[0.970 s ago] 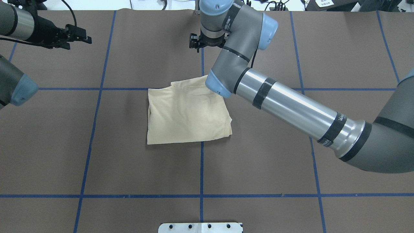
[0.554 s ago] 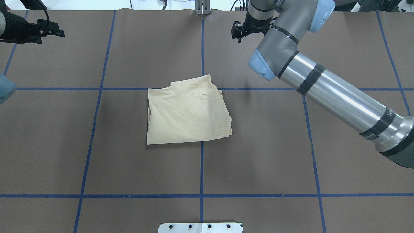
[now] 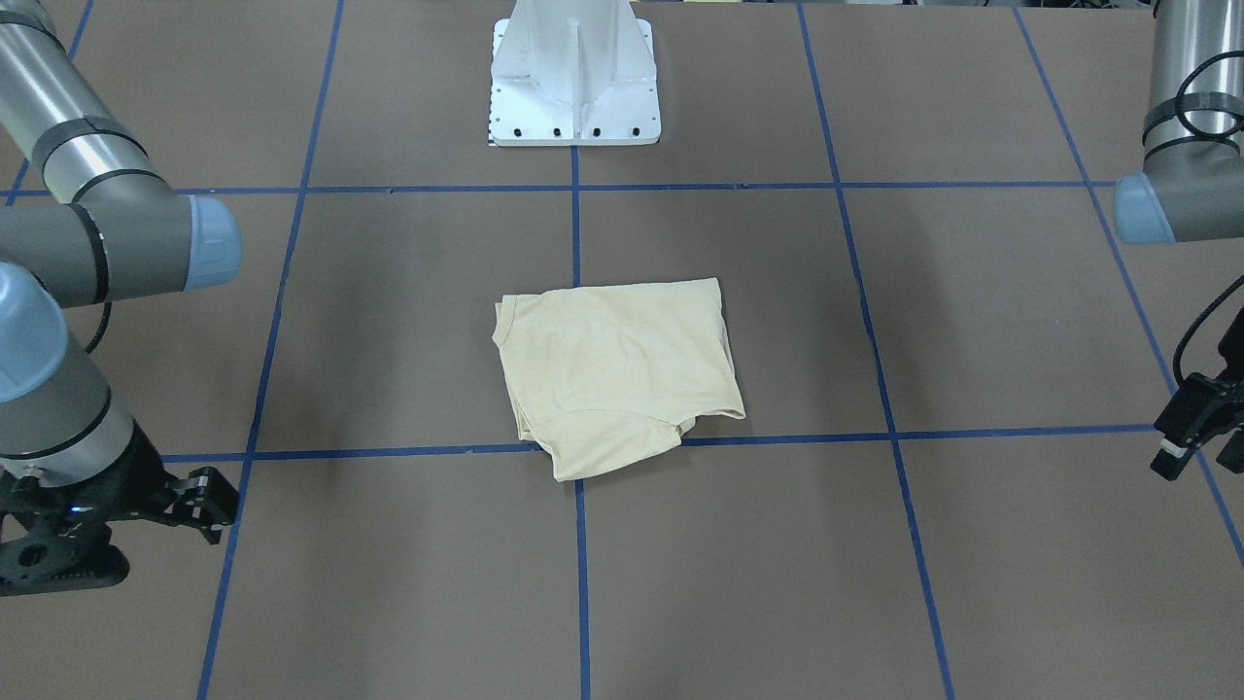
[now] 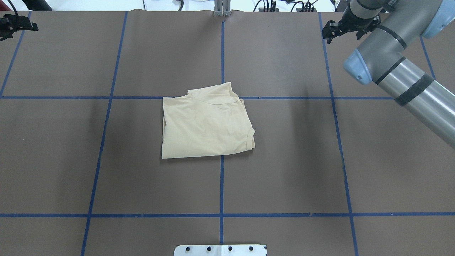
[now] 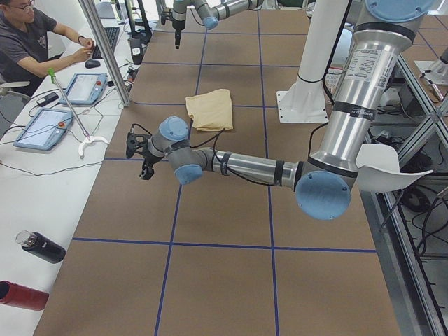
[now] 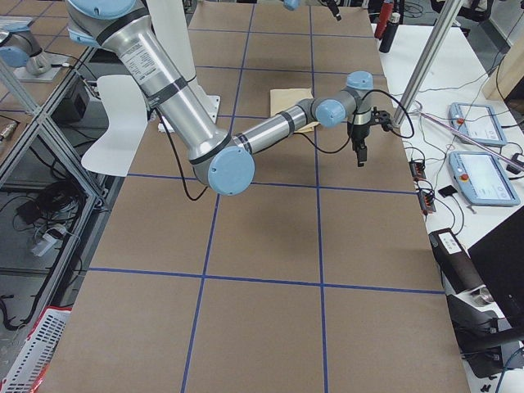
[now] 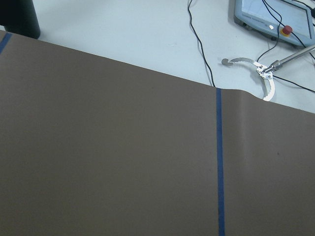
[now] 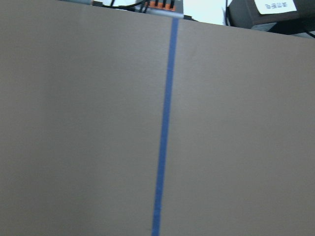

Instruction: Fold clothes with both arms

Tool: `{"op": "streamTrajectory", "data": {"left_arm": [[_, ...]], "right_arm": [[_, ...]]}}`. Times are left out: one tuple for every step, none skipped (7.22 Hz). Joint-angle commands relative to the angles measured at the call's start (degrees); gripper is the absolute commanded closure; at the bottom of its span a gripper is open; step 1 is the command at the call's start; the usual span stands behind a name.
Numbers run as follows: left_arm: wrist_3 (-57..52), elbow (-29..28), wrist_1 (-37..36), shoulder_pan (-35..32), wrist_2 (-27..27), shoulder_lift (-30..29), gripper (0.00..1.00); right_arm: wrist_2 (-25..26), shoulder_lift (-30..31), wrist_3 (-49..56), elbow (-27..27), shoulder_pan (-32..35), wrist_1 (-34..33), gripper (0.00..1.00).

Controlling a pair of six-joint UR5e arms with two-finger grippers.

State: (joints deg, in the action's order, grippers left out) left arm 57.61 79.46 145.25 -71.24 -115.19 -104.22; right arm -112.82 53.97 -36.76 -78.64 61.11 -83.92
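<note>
The clothes are one pale cream-yellow shirt (image 4: pixel 206 124), folded into a rough square and lying flat at the middle of the brown table (image 3: pixel 612 365). It also shows in the left side view (image 5: pixel 210 108). Neither arm touches it. My right gripper (image 4: pixel 326 32) hovers over the far right part of the table, well off the shirt, open and holding nothing (image 3: pixel 222 506). My left gripper (image 4: pixel 32 26) is at the far left corner, also open and holding nothing (image 3: pixel 1181 452). Both wrist views show bare table with blue tape.
Blue tape lines (image 4: pixel 221 185) divide the brown cover into squares. The white pedestal base (image 3: pixel 573 87) stands at the robot's edge. Beyond the far edge are a person (image 5: pixel 31 42) at a white desk, touch panels (image 6: pixel 483 176), a metal post (image 5: pixel 105 52) and bottles (image 5: pixel 40 246).
The right arm has swung from above the shirt's far edge out to the far right. The left gripper has drawn further left. The shirt has not moved.
</note>
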Motion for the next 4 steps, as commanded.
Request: {"op": "streamTrajectory", "data": {"left_arm": [[-5.56, -2.99, 1.09, -1.26, 0.40, 0.69, 0.01], [-12.28, -4.13, 0.30, -2.48, -0.12, 0.43, 0.01], [-21.22, -4.92, -2.40, -3.63, -0.38, 0.51, 0.01], [-28.19, -4.85, -9.39, -6.07, -1.52, -0.01, 0.00]], "right_arm": [[-0.21, 2.71, 0.90, 0.33, 3.92, -0.19, 0.00], [-0.64, 3.16, 1.08, 0.77, 5.15, -0.19, 0.00], [-1.87, 3.51, 3.95, 0.77, 6.55, -0.19, 0.00], [-6.40, 4.73, 8.33, 1.12, 9.26, -0.36, 0.00]]}}
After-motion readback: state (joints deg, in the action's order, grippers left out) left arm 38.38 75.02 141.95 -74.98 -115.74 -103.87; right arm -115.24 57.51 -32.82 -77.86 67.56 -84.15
